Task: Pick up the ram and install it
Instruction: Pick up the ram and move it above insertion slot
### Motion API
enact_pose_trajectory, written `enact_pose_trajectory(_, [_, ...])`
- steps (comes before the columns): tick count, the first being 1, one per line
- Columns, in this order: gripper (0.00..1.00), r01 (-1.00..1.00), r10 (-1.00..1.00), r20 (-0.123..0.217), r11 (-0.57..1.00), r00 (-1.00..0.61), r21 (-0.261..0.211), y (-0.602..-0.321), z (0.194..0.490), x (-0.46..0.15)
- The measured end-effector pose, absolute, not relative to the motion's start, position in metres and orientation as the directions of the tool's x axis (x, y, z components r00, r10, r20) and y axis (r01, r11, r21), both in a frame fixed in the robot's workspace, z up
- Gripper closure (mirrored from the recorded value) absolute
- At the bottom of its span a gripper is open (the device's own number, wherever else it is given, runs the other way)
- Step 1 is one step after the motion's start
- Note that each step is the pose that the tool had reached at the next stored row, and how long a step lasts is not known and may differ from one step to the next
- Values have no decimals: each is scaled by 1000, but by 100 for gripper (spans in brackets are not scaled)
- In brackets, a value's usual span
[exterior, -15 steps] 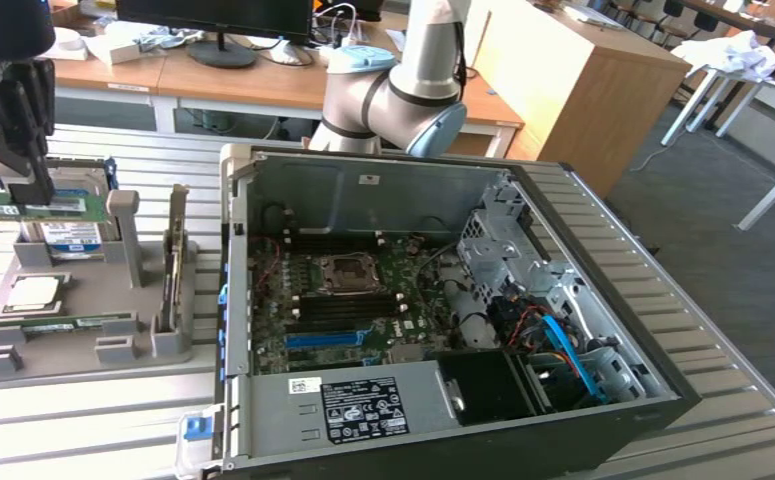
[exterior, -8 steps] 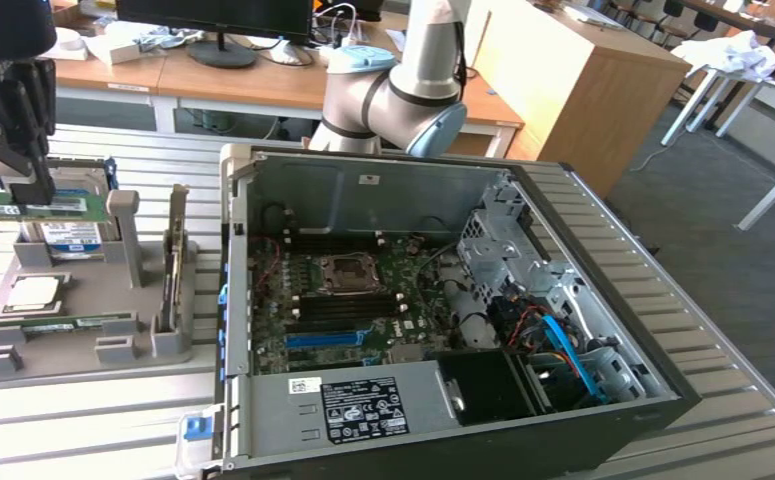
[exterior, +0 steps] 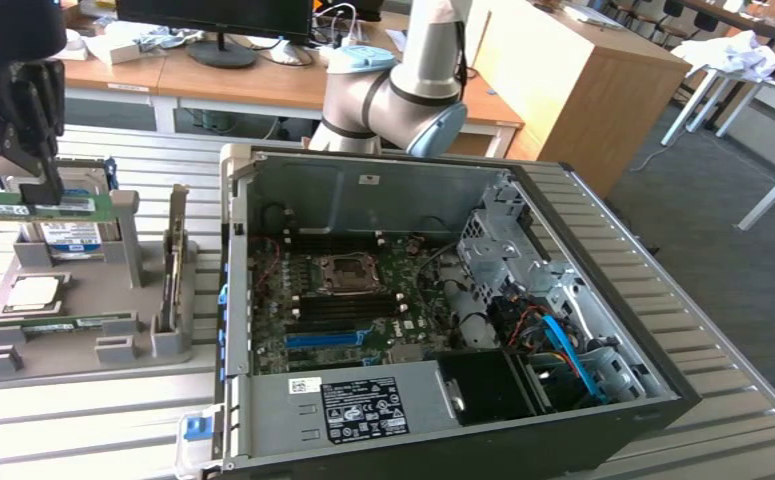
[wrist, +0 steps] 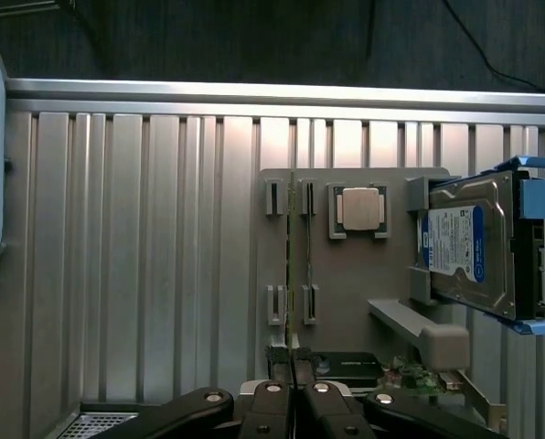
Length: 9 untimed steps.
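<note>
Since the jaws are pressed together on the ram, that green stick is hanging level over the grey tray, poking out on both sides of the pinch. In the wrist view you see the ram edge-on, just a thin line running out from between the closed jaws.

Clock directions below are for the exterior view. The whole grab sits around 10 o'clock in the shot. Right behind the held stick is the blue-labelled hard drive, propped up at the tray's 12 o'clock end. The silver processor lies at 6 o'clock from the drive, and a second green stick is standing on edge just past it, again toward 6. A card stands on edge along the tray's 3 o'clock side.

Further toward 3 o'clock is the open computer case, motherboard facing up, all on the slatted metal counter. The arm rises at the case's 12 o'clock.
</note>
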State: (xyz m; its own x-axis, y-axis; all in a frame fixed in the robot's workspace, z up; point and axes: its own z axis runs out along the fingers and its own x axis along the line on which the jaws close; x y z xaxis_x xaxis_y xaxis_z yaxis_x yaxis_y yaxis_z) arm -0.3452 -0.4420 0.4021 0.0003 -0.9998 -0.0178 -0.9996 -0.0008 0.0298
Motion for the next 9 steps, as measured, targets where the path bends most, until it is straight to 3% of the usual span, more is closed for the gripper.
enact_pose_trajectory(9, [88, -1000, -1000, -18, -1, 0, 30, -442, 402, -329])
